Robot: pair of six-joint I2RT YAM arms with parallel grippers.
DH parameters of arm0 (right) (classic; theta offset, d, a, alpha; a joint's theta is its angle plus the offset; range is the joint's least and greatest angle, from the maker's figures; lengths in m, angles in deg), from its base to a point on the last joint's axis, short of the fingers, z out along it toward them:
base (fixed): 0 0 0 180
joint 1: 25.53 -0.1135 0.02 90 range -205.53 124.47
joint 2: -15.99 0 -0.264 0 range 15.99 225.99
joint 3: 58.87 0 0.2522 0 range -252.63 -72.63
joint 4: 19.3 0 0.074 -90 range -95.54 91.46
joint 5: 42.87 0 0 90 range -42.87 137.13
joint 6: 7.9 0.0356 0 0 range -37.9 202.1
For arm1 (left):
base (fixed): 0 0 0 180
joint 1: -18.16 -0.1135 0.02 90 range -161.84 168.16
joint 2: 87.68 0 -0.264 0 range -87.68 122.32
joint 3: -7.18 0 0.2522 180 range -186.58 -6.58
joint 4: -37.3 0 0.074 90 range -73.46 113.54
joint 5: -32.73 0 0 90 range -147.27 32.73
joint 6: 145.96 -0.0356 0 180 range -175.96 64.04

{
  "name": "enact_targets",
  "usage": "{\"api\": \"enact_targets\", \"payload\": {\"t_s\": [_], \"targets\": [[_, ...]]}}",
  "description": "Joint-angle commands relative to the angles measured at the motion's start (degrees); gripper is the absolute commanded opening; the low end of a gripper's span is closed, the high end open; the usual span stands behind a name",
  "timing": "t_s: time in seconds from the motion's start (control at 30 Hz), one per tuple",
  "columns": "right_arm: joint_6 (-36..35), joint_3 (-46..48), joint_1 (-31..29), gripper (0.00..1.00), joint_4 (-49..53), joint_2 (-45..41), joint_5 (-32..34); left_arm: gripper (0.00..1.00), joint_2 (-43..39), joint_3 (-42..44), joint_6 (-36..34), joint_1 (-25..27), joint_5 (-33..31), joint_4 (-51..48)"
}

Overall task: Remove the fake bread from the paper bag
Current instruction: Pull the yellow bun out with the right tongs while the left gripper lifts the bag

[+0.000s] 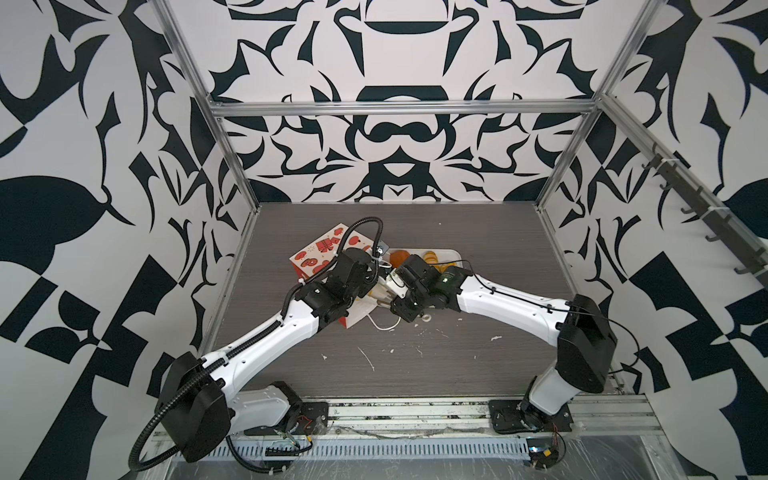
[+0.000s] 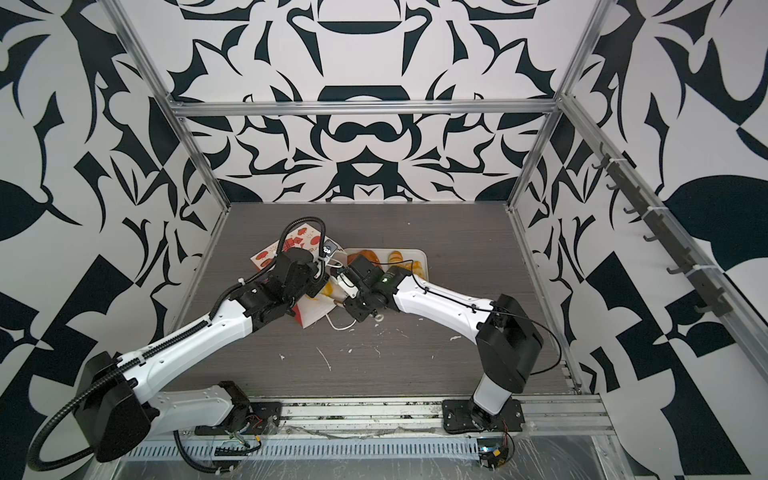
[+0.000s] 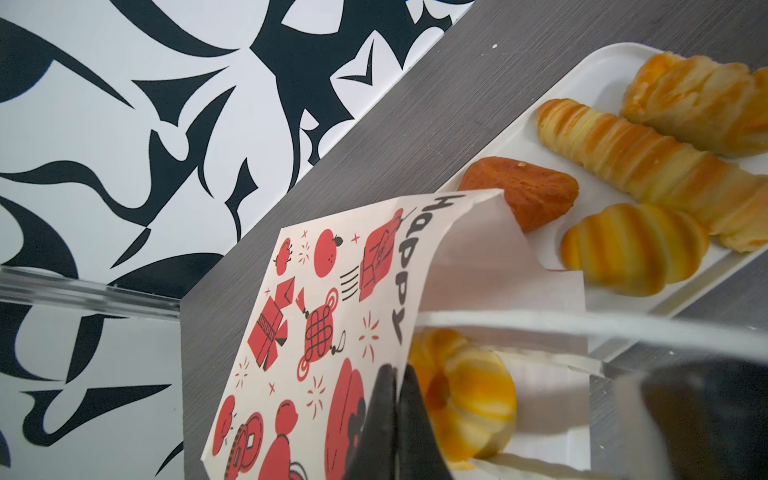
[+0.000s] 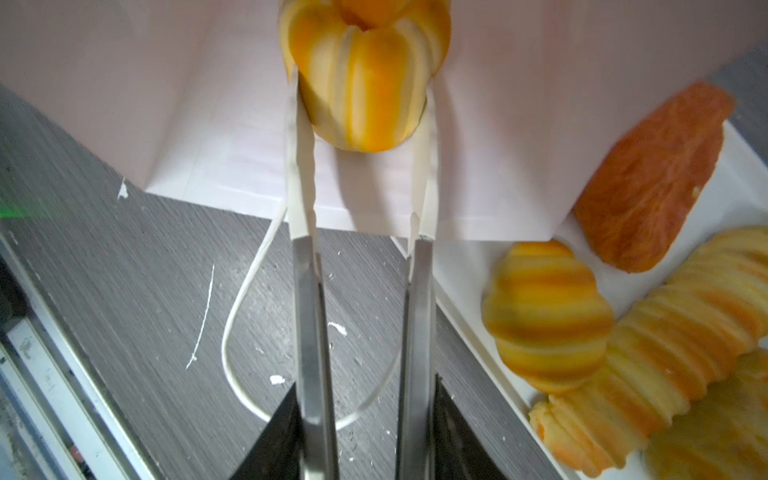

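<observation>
The paper bag [image 3: 332, 311] lies on its side on the grey wood-grain tabletop [image 4: 124, 270] — matte paper, red motifs outside, plain white within, mouth beside the white tray [image 4: 461, 270]. The left tool [image 3: 399, 374] is closed, pinching the bag's upper wall. The right tool [image 4: 365, 419] clamps steel tongs [image 4: 307, 291] whose white tips press both sides of the glossy, ridged ring bun [image 4: 365, 79] just inside the mouth. Four more pieces of fake bread [image 4: 544, 316] lie on the tray — striped, shiny, golden to orange-brown
</observation>
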Motion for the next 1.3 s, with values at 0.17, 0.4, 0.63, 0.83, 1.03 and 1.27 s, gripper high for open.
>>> {"api": "enact_targets", "payload": {"t_s": [0.17, 0.4, 0.63, 0.83, 1.03, 1.27], "targets": [[4.19, 5.85, 0.75, 0.41, 2.75, -15.98, -0.5, 0.0, 1.55, -1.61, 0.39, -1.28, -6.75, -0.85], [6.94, 10.43, 1.19, 0.41, 2.27, -27.25, 0.95, 0.0, 1.53, -2.25, 1.11, -1.37, -6.51, -0.7], [7.08, 8.23, 1.63, 0.41, 0.09, -19.75, 1.72, 0.0, 3.51, -3.07, 1.6, -1.37, -5.48, -0.5], [6.64, 4.64, 1.94, 0.41, -5.33, -10.74, 0.94, 0.0, 2.43, -2.62, 1.89, -1.29, -6.2, -1.56], [6.2, -1.63, 2.55, 0.41, -6.99, -4.04, -0.94, 0.0, 2.43, -2.25, 3.0, -1.37, -9.78, -2.68], [5.97, 1.58, 4.61, 0.4, -5.31, -9.84, -3.7, 0.0, 0.32, -2.84, 5.3, -3.06, -12.7, -4.1]]}}
